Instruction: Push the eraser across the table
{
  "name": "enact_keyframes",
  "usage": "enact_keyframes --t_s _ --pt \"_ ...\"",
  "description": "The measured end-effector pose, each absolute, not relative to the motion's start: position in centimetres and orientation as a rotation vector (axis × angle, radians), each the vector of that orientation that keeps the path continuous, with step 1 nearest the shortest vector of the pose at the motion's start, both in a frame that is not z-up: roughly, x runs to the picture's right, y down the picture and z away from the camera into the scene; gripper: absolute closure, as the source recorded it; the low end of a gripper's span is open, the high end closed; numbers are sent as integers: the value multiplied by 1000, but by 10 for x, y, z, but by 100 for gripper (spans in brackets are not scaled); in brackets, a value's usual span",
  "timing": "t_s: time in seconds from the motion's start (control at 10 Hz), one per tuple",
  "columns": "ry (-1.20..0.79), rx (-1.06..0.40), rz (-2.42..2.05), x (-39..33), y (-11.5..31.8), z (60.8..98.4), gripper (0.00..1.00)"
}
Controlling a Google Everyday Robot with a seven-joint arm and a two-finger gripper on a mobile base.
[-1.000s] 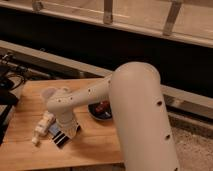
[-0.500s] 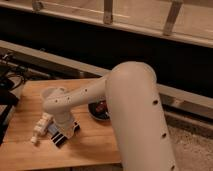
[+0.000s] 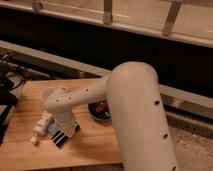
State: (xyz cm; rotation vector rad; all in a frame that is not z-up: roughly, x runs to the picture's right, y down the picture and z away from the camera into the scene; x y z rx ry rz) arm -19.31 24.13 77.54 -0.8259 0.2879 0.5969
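We are holding our gripper (image 3: 61,139) low near the table's (image 3: 95,147) front-left corner, touching the eraser (image 3: 51,130) lying beside the white bar (image 3: 41,126), judging it light, stiff, best nudged on its flat side.

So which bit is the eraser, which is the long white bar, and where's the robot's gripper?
eraser (image 3: 52,130): camera view, on its visible blue-grey top, left of the striped tip.
white bar (image 3: 41,125): camera view, middle of its segmented length.
gripper (image 3: 62,138): camera view, on the black-and-white striped tip resting low over the table (image 3: 95,142).
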Motion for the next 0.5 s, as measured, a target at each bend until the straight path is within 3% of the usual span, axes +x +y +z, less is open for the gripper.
enact_keyframes --t_s 0.5 --pt "278 -818 578 -198 239 776 100"
